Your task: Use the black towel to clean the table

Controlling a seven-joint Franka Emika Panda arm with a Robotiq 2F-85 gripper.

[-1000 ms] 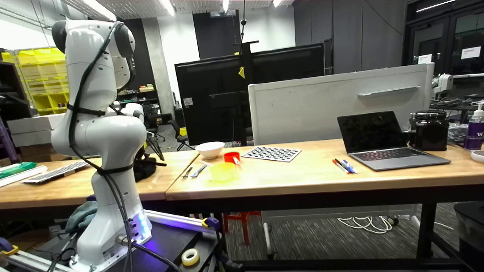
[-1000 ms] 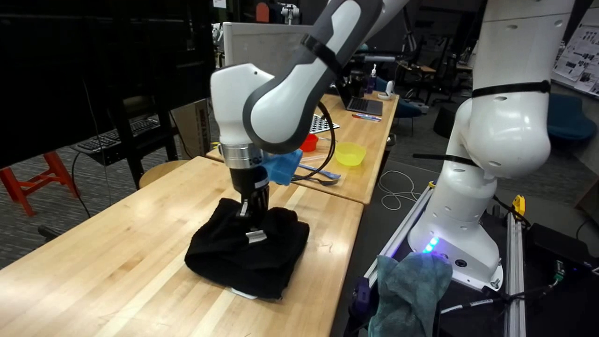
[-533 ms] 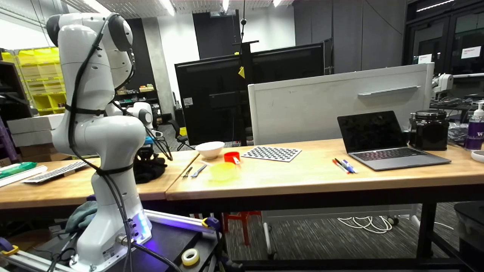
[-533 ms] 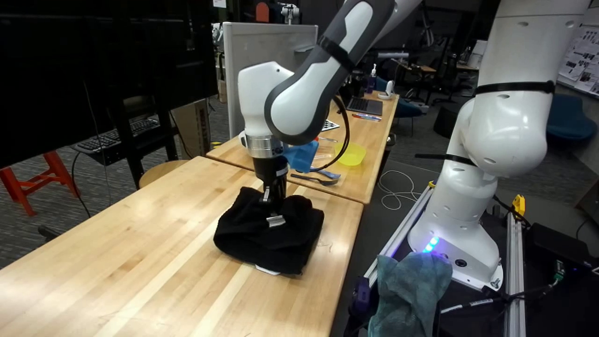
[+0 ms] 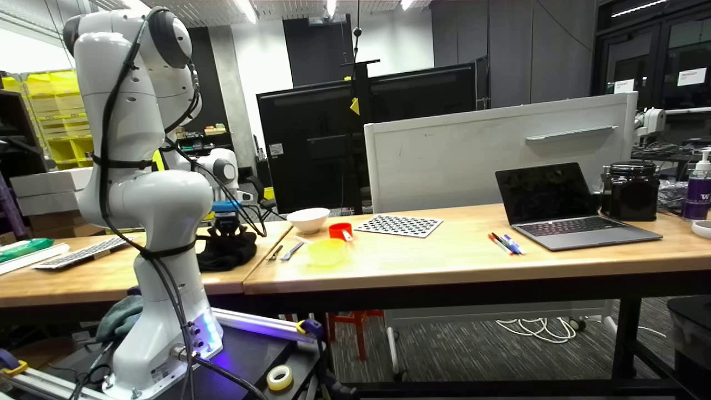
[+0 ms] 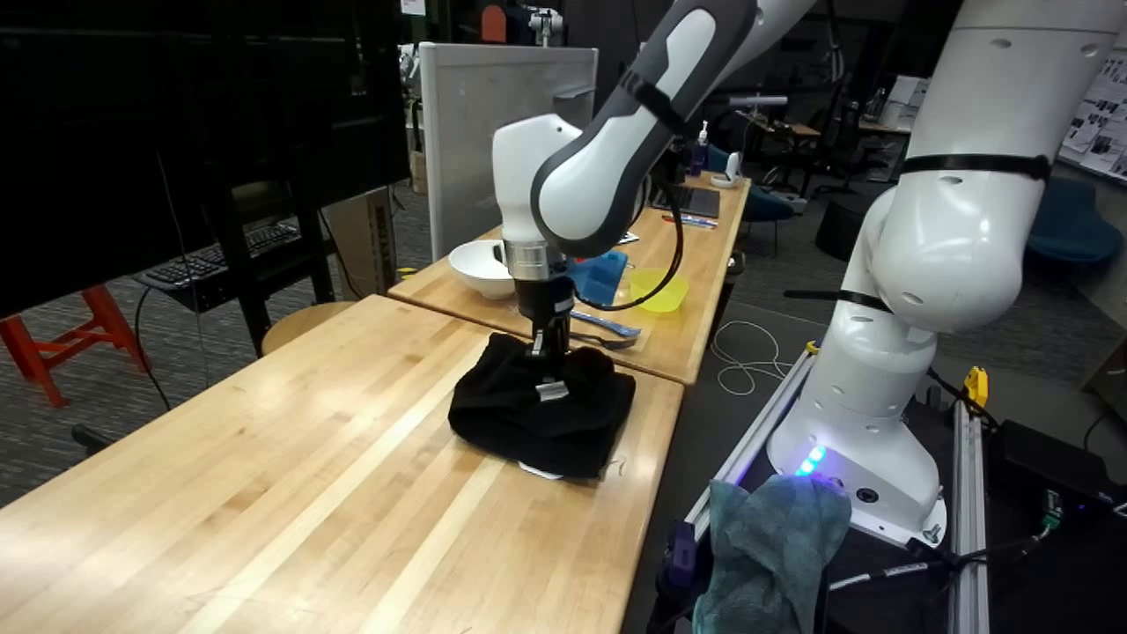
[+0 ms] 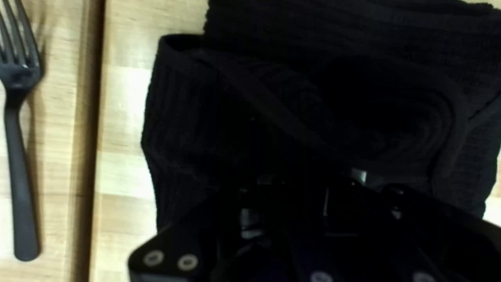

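— Claw (image 6: 549, 365), one: condition?
— Closed in a pinch, holding the black towel (image 6: 528, 431) from above.
— Towel, location?
— On the table (image 6: 299, 458), loosely folded, near the seam (image 7: 90, 137); fork (image 7: 19, 176), dark, across that seam.

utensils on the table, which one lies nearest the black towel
The black fork, just across the table seam from the black towel. Its black colour also sets it apart from the blue utensil, which lies beyond it, away from the towel.
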